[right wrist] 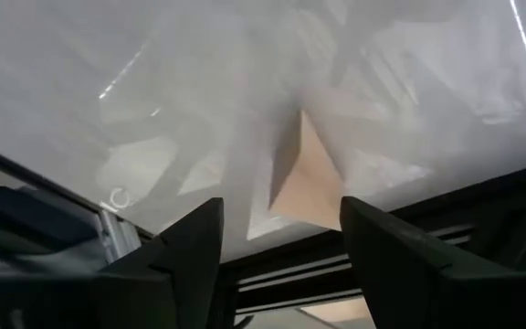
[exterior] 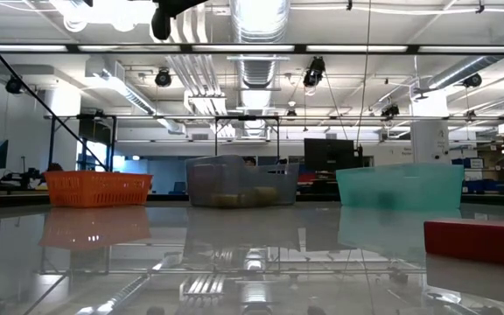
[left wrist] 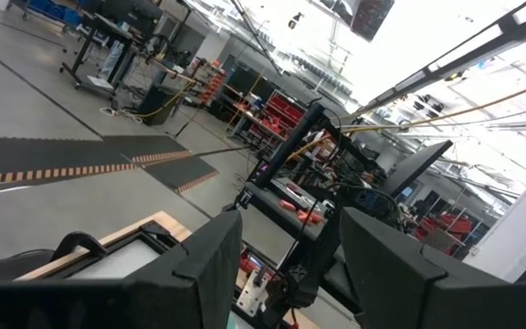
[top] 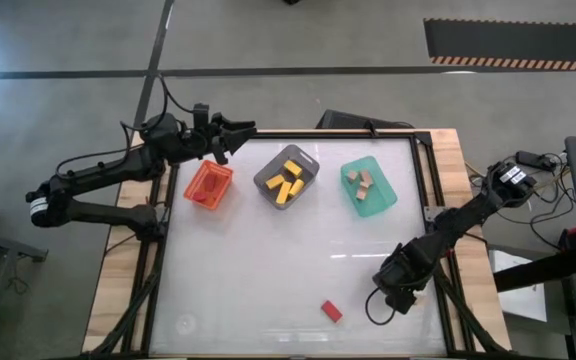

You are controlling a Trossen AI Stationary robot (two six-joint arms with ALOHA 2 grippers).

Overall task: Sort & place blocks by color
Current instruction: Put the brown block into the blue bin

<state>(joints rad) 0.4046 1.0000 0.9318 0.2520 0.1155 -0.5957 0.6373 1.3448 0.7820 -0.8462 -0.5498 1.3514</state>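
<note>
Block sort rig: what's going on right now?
Sorting is nearly done. Red blocks sit in the orange bin, yellow ones in the grey bin, tan ones in the green bin. One red block is left loose on the table, near the front edge. The right end effector, open and empty, is low over the table just to the right of that block. The left end effector, also open and empty, is up by the orange bin.

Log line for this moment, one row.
left end effector: open, above orange bin | right end effector: open, near red block | red block: loose on table
</note>
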